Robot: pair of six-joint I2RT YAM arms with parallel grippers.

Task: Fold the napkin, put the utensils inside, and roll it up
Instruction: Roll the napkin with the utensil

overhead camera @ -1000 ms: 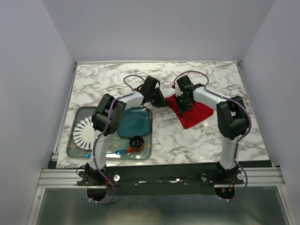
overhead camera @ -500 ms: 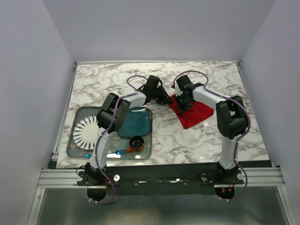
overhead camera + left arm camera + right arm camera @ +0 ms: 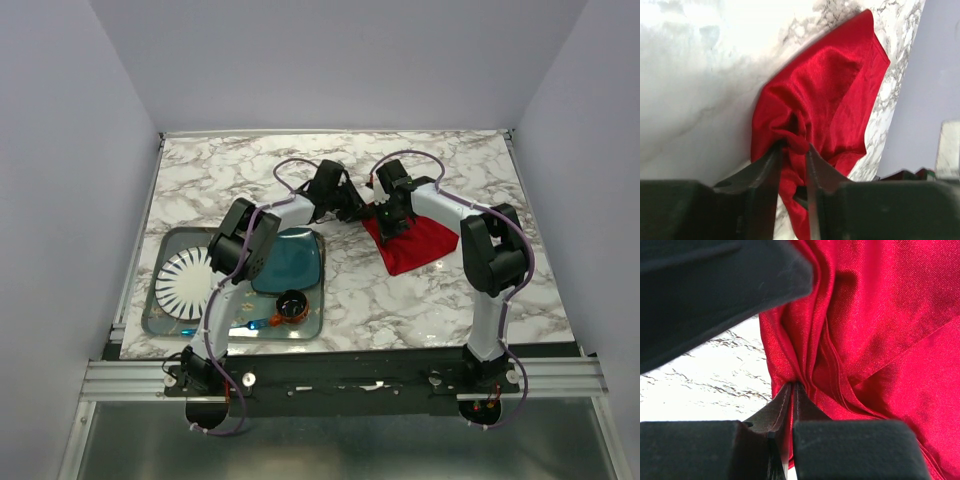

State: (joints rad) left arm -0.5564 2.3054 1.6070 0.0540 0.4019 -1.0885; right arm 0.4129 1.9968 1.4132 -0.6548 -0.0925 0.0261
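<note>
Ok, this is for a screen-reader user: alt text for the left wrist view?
The left gripper pinches a bunched fold of the red napkin, which lies crumpled on the white marble table; a pale purple wall shows at the right.

Bright even light, sheen on the napkin (image 3: 880,315), blurry foregrounds.

Marble table (image 3: 230,170) with red napkin (image 3: 420,245) (crumpled) and grey tray (image 3: 172,240)
</note>
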